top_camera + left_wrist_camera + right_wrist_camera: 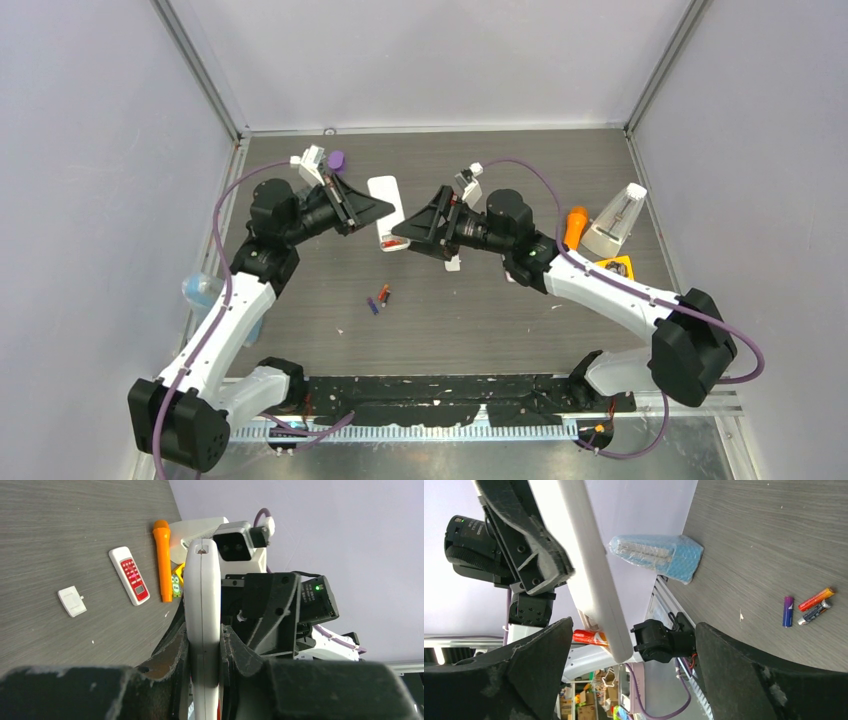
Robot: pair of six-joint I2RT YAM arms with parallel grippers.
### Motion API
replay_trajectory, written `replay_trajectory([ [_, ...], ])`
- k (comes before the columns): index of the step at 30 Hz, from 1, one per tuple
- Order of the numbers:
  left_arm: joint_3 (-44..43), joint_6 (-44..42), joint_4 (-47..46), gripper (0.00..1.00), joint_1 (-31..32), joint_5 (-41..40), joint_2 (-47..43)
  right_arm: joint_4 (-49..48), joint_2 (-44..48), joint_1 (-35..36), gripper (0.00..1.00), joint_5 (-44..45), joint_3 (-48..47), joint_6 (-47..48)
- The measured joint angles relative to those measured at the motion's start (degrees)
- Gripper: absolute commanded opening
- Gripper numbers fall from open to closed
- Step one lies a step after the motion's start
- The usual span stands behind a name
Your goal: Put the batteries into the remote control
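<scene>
Closest to the left wrist lens: dark padded fingers (172, 652) of the left gripper (203, 650), pinched narrow on the remote control (202, 595), seen edge-on and held clear of the table (75, 520). Beyond it, facing back, the right wrist's camera housing (235, 542). Down on the wood grain: a smaller white remote with a red face (130, 575), a small white square cover (72, 601) near it, an orange stick-shaped object (162, 560) just on its other side.

From the right wrist: right gripper (631, 627) spread wide, gripping nothing, the held remote control's free end hanging in the gap between the jaws and touching neither. Just behind that end, a red-orange cylinder (591, 637); cannot tell whether seated in the remote control. Farther off, a blue bubble-wrapped package (659, 555) at the table's edge.

Loose on the table, the batteries (815, 600), bunched together and well apart from both grippers: one blue-purple, one red-orange, one darker just beside the red-orange. From above, same bunch in mid-table, nearer the arm bases (270, 385) than the remote control, itself up between the two grippers.
</scene>
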State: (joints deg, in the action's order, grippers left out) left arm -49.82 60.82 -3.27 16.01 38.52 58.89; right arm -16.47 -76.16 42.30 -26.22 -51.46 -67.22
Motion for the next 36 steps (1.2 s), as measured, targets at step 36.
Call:
replay_trajectory([
  [36,-6.12,-0.04,13.99,0.00,1.25,1.66,6.99,1.25,-3.58,2.64,0.63,-5.22,-4.35,7.56],
])
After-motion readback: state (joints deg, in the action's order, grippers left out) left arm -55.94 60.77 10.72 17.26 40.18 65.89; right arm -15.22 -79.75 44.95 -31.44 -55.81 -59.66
